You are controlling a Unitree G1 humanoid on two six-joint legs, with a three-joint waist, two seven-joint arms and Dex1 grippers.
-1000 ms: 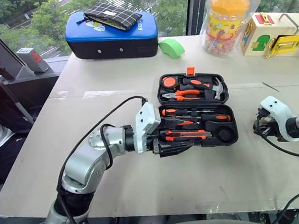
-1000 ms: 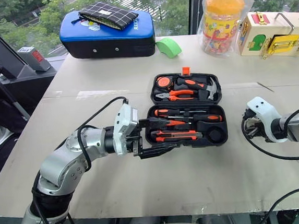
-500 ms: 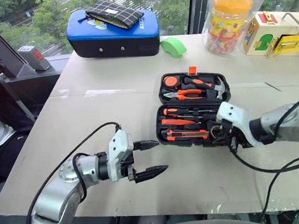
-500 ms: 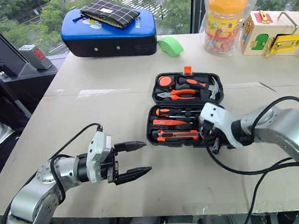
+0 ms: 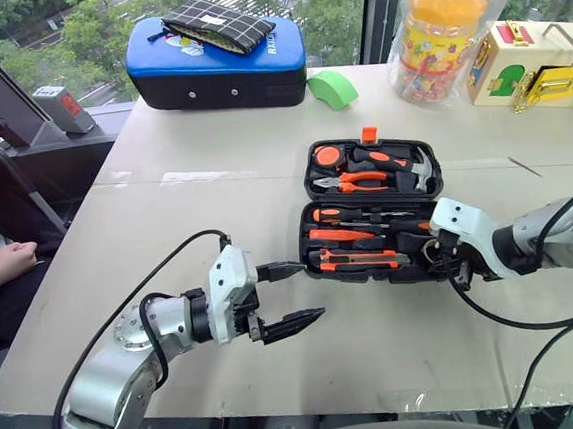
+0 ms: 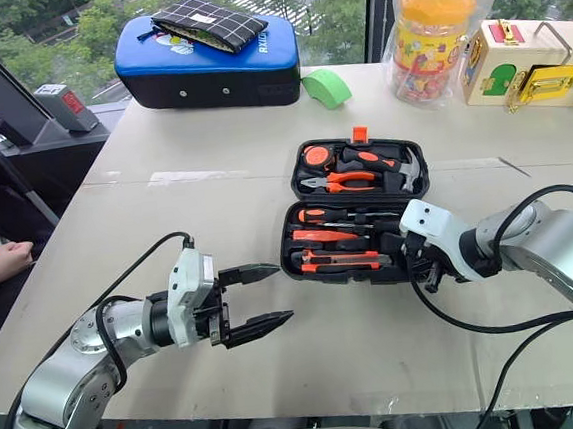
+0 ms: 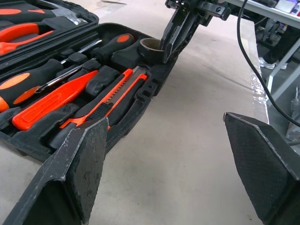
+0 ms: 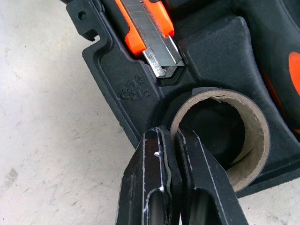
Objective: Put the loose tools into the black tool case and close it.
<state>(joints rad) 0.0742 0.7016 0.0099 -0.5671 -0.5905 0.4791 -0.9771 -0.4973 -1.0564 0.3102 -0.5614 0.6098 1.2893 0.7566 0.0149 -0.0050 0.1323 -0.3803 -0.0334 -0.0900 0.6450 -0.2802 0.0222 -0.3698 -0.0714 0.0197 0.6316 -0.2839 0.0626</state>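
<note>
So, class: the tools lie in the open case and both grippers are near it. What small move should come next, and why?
Probably lift the shut right gripper off the tape roll. Every recess in the tool case looks filled, so the upper half can then fold shut.

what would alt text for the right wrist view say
The right gripper, fingers shut, points down at the cardboard rim of a small black tape roll seated in a corner recess of the open black tool case. Beside it lies an orange utility knife, its blade tip showing; pale table lies alongside.
</note>
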